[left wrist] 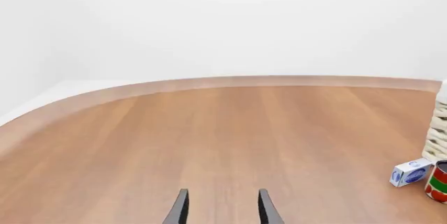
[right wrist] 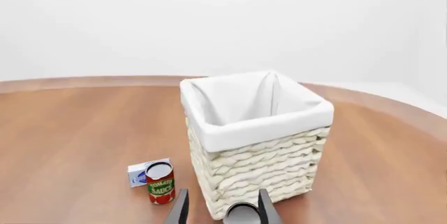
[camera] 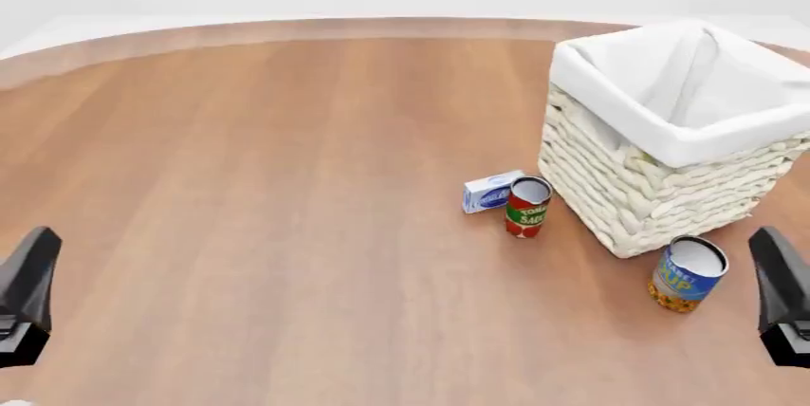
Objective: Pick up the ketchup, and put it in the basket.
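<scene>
Starting on the left, the left gripper [left wrist: 220, 208] hangs low over bare wood table [camera: 253, 188], its 2 fingers spread with nothing between them. Moving right, there's a small white-and-blue box [camera: 490, 192] touching a tomato sauce can [camera: 526, 207], and then the basket [camera: 658, 178] just beside them, its liner showing only white cloth. A blue-and-yellow can [camera: 688, 274] stands at the basket's near corner. On the far right the right gripper [right wrist: 220, 208] is parted too and grips nothing, though a grey can top peeks up between its fingers. And the ketchup? It's in none of the 3 views, so its place relative to either gripper can't be told. As I judge it, nothing is done yet: finding, picking and dropping all remain.
</scene>
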